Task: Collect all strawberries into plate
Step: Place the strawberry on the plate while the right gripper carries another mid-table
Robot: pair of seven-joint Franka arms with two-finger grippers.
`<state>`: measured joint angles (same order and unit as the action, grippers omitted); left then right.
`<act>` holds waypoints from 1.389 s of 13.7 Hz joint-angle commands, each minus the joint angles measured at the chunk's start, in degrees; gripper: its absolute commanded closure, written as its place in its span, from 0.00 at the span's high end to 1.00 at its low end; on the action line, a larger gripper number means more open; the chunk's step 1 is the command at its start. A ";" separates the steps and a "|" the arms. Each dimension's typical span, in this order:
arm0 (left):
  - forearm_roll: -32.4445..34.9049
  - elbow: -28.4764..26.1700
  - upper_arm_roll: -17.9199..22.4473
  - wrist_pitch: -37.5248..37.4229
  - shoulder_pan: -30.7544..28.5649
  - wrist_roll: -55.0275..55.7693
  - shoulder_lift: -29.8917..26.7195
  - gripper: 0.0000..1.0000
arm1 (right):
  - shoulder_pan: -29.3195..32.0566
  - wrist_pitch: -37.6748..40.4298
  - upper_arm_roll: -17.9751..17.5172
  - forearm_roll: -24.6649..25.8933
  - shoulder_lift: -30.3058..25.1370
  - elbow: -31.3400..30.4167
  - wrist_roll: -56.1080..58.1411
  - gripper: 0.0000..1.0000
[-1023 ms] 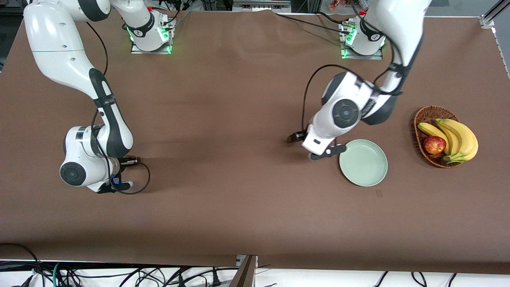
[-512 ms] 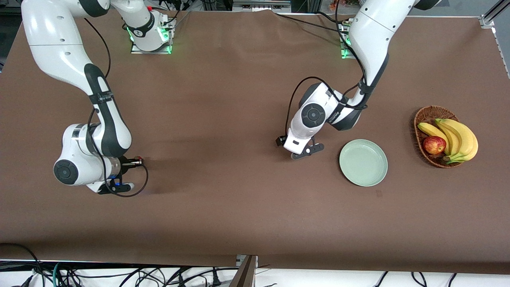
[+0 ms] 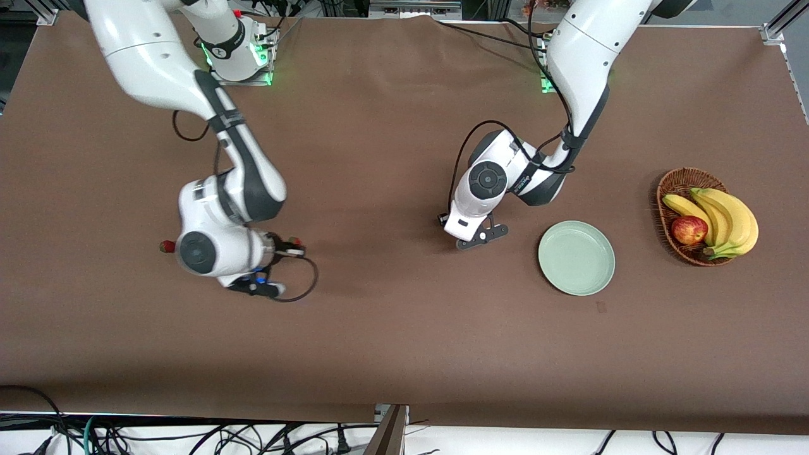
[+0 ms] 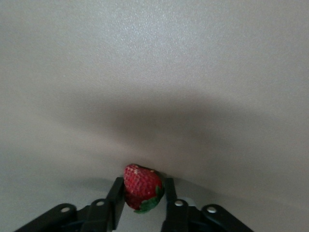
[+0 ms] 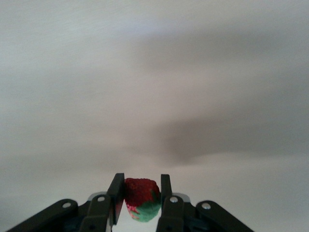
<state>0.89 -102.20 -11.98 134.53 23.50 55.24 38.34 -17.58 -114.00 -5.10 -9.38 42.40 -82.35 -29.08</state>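
Grips one strawberry (image 4: 141,186) in the left hand (image 4: 142,192), low over bare worktop (image 3: 392,328) near the empty plate (image 3: 576,257). Pinches a second strawberry (image 5: 141,195) in the right hand (image 5: 141,192), over the worktop toward the right arm's end. Shows a third strawberry (image 3: 167,246) lying on the worktop beside the right arm's wrist.

Could slip or squash: small round berries, narrow fingertip grip. Could roll over the plate's low rim if dropped high. Might crowd both arms at the plate.

Brown cloth worktop; wicker basket (image 3: 670,189) with bananas (image 3: 727,218) and apple (image 3: 689,230); cables along the near edge
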 commanded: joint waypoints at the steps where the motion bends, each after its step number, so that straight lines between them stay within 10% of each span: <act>1: 1.75 0.42 0.64 -1.28 -0.38 0.67 -1.42 0.00 | -2.71 -2.62 0.44 -1.08 0.40 0.61 -6.85 0.00; 8: 1.83 1.74 0.90 -15.69 -13.89 -23.10 -9.51 0.00 | -10.44 -12.80 -0.25 -1.60 1.89 0.69 -19.77 0.00; 16: 7.11 0.68 2.57 -13.24 -24.11 -40.82 -4.60 0.06 | -23.63 -34.43 -1.14 -4.15 13.92 11.67 -38.41 0.00; 18: 7.11 0.68 2.57 -13.24 -24.29 -40.82 -3.98 0.27 | -25.22 -37.77 -1.14 -4.15 15.69 11.86 -38.95 0.00; 19: 7.11 0.77 2.57 -13.16 -24.38 -40.73 -3.98 0.75 | -25.57 -38.75 -1.05 -4.07 16.31 11.86 -38.95 0.00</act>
<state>6.61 -101.31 -9.29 121.14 -0.77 14.52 34.77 -42.50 -150.88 -6.51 -12.56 55.97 -73.34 -67.64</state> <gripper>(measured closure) 0.670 0.652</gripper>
